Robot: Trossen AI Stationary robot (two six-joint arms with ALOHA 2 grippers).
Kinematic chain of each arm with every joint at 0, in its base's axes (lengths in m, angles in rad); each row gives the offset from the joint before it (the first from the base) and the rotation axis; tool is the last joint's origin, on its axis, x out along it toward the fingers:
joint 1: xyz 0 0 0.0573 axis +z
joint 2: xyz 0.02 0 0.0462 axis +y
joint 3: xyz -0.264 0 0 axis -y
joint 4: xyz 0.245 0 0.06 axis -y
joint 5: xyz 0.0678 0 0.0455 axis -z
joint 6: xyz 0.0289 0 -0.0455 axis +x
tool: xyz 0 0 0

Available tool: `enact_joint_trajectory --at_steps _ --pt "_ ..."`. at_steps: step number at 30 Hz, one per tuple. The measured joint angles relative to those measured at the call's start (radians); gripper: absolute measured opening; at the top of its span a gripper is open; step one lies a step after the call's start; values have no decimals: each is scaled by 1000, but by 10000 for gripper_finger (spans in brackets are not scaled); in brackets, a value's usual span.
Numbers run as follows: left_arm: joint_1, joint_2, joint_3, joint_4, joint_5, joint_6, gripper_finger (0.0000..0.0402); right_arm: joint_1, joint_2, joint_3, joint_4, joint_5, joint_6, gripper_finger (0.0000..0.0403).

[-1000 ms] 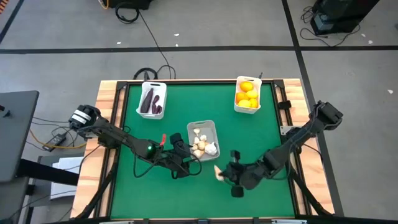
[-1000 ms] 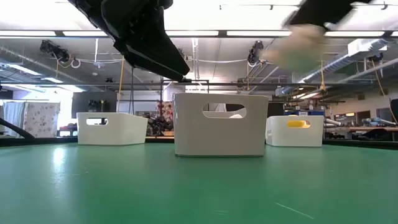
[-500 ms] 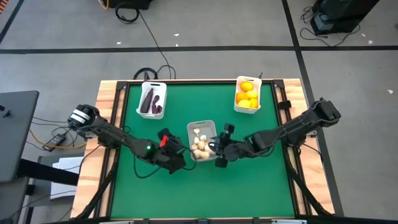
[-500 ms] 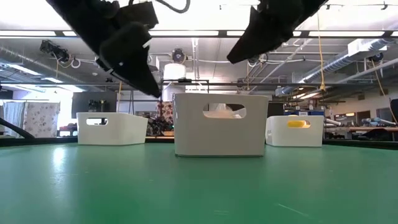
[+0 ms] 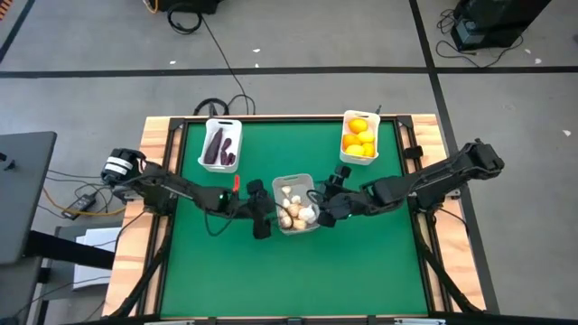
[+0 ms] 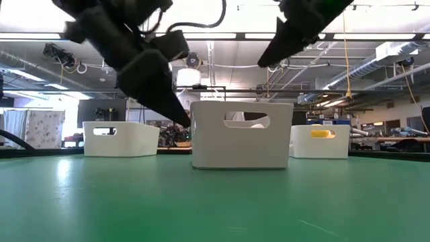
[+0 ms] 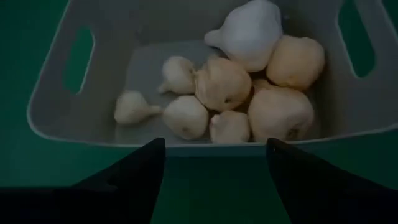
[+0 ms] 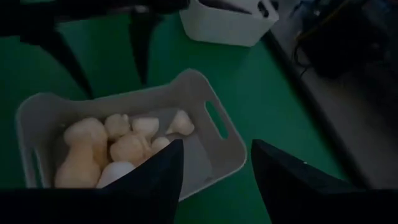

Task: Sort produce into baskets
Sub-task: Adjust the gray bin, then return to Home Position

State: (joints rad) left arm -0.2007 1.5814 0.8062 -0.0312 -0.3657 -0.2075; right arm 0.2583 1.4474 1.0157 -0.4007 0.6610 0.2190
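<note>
Green mat (image 5: 379, 253) on a wood-framed table, grey taped floor around it, cables at upper left of the high view. Low view looks across the mat into a workshop with ceiling strip lights.

High view, left to right: bin of purple vegetables (image 5: 219, 144) at upper left of the mat, left gripper (image 5: 260, 210) just left of centre, garlic bin (image 5: 294, 203) at centre, right gripper (image 5: 329, 204) just right of it, citrus bin (image 5: 359, 138) at upper right. All produce visible sits in bins.

Left gripper: fingers spread, empty, tips at the garlic bin's left side. Right gripper: fingers spread, empty, at the bin's right side, tips apart from its rim.

Per-view extras:
- Left wrist view: garlic bulbs (image 7: 231, 92) piled toward one end of the bin, one whiter bulb on top, handle slots in both short walls.
- Right wrist view: same pile from the other side, left arm (image 8: 93, 25) dark beyond the bin, purple-vegetable bin (image 8: 229, 22) farther back.
- Low view: garlic bin (image 6: 242, 134) front centre, other two bins behind at either side; a yellow fruit (image 6: 322, 134) shows through the right bin's slot.

Clearance: lower half of the mat is open. Both grippers crowd the centre bin; the citrus bin is close to the right one.
</note>
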Motion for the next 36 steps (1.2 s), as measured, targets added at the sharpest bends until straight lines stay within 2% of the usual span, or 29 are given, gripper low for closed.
enact_joint_trajectory --at_steps 2,5,10,13,16,20,22,25,29,32,34,36 --pt "44 0 0 19 43 83 284 -7 -35 0 -17 -5 -61 199" --pt "106 -4 1 8 53 154 284 -24 -102 0 -32 -1 -135 199" --pt "192 -75 1 -129 50 174 284 -99 -225 0 -38 0 -179 197" --pt "218 -143 -7 -132 26 194 284 -163 -298 -12 -32 -50 -214 187" --pt "240 -234 -49 -81 15 240 284 -241 -368 -67 50 -214 -255 143" --pt "280 -390 -155 72 37 273 273 -329 -437 -161 207 -435 -318 35" --pt "305 -471 -222 128 61 279 252 -359 -460 -201 279 -499 -339 13" --pt "342 -582 -307 237 125 278 202 -394 -493 -265 372 -526 -339 15" --pt "381 -700 -387 317 246 257 105 -431 -536 -365 505 -568 -348 7" --pt "400 -745 -406 326 267 257 34 -467 -567 -455 627 -625 -313 6" --pt "415 -771 -427 328 276 257 10 -487 -580 -507 713 -681 -286 5" --pt "429 -790 -448 379 294 261 10 -506 -594 -549 745 -724 -258 4"
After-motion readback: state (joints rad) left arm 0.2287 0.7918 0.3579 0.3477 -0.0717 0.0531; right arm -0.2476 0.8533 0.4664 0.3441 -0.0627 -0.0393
